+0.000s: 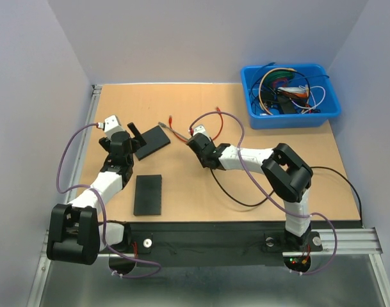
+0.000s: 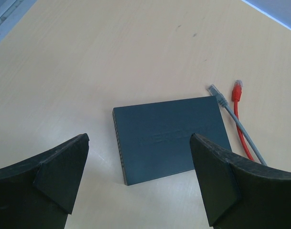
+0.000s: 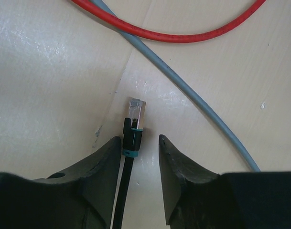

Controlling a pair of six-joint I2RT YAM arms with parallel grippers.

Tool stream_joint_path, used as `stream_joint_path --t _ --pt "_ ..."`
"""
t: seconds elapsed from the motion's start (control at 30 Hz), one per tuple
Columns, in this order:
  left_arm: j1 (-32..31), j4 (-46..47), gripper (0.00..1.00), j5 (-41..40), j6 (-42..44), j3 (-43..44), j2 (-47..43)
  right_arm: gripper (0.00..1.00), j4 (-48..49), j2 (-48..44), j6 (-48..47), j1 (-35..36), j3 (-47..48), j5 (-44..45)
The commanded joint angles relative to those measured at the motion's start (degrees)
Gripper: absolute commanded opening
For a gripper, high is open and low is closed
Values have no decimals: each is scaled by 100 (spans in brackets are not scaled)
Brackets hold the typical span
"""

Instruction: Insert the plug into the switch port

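Right jaws stand parted astride the plug (image 3: 134,121) on the desk (image 3: 49,71), not yet gripping, left jaws gape above the switch (image 2: 169,138) at the plug's 9 o'clock; pinching the plug likely comes next.

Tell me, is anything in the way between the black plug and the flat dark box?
Yes. A grey cable and a red cable lie on the table right ahead of the clear-tipped black plug, between it and the flat dark switch box. The right pincer straddles the plug.
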Motion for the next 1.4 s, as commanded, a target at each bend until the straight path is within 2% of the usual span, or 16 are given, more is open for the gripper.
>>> stream_joint_path --t 0.0,0.07,0.17,0.27,0.37,0.4,0.53,0.67,0.77,0.83,1.0,1.2,1.37 --pt "25 121 99 -108 -63 -37 -165 41 0 124 81 29 295 230" --pt "34 121 99 -126 -80 -55 -200 37 0 160 116 30 277 230" --pt "43 121 99 -170 -98 -64 -218 27 0 204 178 29 242 116" --pt "69 130 99 -179 -159 -81 -235 12 0 151 257 21 146 11" --pt "87 226 99 -12 -169 -143 -279 2 271 -138 371 38 -135 -270" --pt "95 322 99 154 -142 -178 -305 1 429 -496 389 38 -467 -593" --pt "95 437 99 278 -168 -248 -411 0 1360 -1411 398 29 -1407 -1412" --pt "131 586 99 462 -247 -371 -516 0 1678 -2282 301 38 -2032 -2326" --pt "209 955 99 954 -414 -652 -683 1 1863 -2740 327 29 -2412 -2819" --pt "367 1000 99 1245 -877 -793 -640 0 2029 -3046 354 30 -2885 -3143" --pt "596 772 99 1816 -714 -479 -62 1 2188 -3426 451 38 -3238 -3277" --pt "745 797 98 1851 -582 40 598 0 2215 -3400 512 38 -3291 -3277" --pt "1264 885 98 2238 -573 515 1205 0 2215 -3391 503 38 -3300 -3233"
